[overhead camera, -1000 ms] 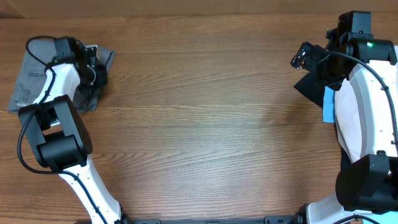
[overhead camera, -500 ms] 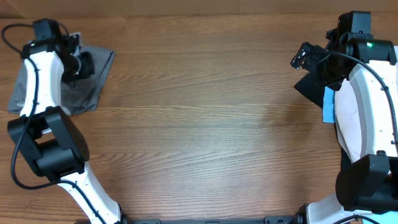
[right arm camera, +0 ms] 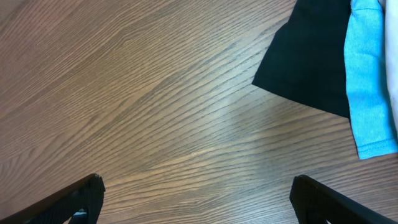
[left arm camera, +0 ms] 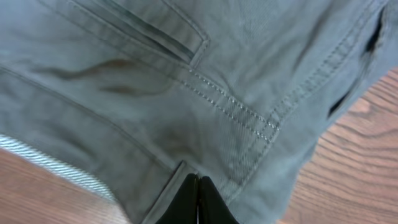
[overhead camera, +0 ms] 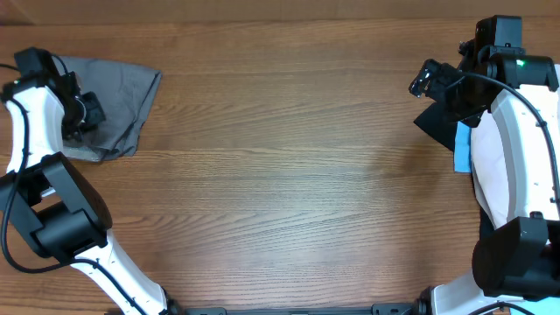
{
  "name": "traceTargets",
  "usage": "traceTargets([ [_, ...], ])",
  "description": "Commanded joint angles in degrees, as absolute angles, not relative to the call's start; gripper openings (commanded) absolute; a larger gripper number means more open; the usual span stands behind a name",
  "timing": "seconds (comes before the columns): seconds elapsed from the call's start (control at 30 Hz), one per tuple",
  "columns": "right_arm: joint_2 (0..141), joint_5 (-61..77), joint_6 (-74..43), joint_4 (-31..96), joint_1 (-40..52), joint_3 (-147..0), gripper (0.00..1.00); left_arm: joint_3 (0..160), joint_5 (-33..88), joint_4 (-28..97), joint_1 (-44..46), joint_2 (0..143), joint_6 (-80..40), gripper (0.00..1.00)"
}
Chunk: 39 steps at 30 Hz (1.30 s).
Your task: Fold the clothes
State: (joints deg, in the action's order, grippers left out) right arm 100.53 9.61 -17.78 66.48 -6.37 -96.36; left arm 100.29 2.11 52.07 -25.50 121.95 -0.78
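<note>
— Looking for the clothes first: lying where?
— Finding the grey shorts (overhead camera: 118,96) spread out at the far left corner of the worktop (overhead camera: 280,192), with a slit pocket (left arm camera: 155,37) facing up and stitched seams showing.
— Checking the left claw (left arm camera: 198,198) now: gripping anything?
— Seeing it clenched, tips pressing together right over the shorts' fabric. Not managing to tell whether any cloth is pinched between them.
— Turning to the other side?
— Seeing the right claw (right arm camera: 196,193) released, its fingers (right arm camera: 74,202) standing wide apart above bare wood near the right edge. Spotting a black piece (right arm camera: 311,56) lying flat close by at that edge, and a light-blue piece (right arm camera: 370,81) lying across the black one's outer side.
</note>
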Motion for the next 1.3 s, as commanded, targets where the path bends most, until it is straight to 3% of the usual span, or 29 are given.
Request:
traceTargets([
  [0.0, 100.53, 9.02, -17.65, 66.15, -6.35, -96.73, 1.0, 95.13, 1.3, 49.5, -25.12, 121.49, -1.78, 0.04],
  [0.4, 100.53, 9.02, -17.63, 66.15, -6.35, -96.73, 1.0, 86.24, 10.96, 42.83, -24.67, 121.38, -4.75, 0.04],
  [0.8, 100.53, 9.02, -17.65, 66.15, -6.35, -96.73, 1.0, 101.78, 14.9, 52.47, -23.86, 115.37, -7.99, 0.07],
  [0.9, 100.53, 9.02, -17.63, 66.13, -6.35, -96.73, 1.0, 101.93, 14.9, 51.92, -23.64, 111.68, -9.5, 0.19],
  [1.0, 100.53, 9.02, -17.65, 66.13, -6.35, -96.73, 1.0, 101.93, 14.9, 51.83, -23.55, 109.95, -9.72, 0.52],
  [1.1, 100.53, 9.02, -17.63, 66.15, -6.35, -96.73, 1.0, 101.89, 14.87, 52.21, -23.55, 109.84, -9.72, 1.0],
  [1.27, 100.53, 9.02, -17.65, 66.13, -6.35, -96.73, 1.0, 101.82, 14.87, 53.32, -23.55, 110.13, -9.69, 1.0],
])
